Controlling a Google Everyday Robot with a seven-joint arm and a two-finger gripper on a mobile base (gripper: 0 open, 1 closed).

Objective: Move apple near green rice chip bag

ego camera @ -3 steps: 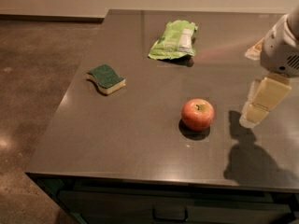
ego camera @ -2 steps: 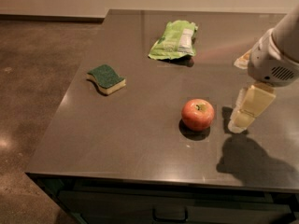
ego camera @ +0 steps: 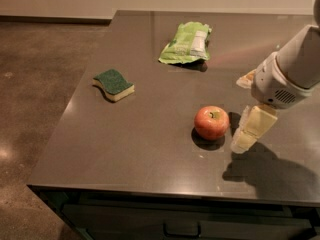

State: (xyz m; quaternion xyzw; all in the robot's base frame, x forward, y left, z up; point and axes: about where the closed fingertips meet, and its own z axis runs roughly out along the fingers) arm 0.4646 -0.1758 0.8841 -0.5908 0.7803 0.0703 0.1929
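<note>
1. Current state
- The apple [ego camera: 211, 122] rests on the dark table [ego camera: 150, 149], right of centre in the lower half of the frame, stem dimple up.
- The green rice chip bag [ego camera: 186, 44] lies flat near the upper centre of the frame, well apart from the apple.
- The gripper [ego camera: 252, 130] is low over the table at the right of the frame, just beside the apple on its right side. It carries nothing. It is fully open.
- The white arm [ego camera: 282, 79] runs from the gripper to the upper right edge.
- A green-topped sponge [ego camera: 113, 84] lies at the left of the table, clear of the line between apple and bag.
- A small pale item [ego camera: 245, 79] shows beside the arm; its identity cannot be told.

2. Step in hand
Judged as the approach to the grasp. The apple is not yet captured or lifted, so the transfer has not begun.

3. Next move: requirements
- Bring the gripper leftward so that it straddles the apple at its widest part.
- Close with enough force to hold a round, smooth fruit; an off-centre contact is likely to roll it away to the left.
- Lift clear, carry toward the upper centre of the frame, and set the apple down near the bag without pressing on the foil
</note>
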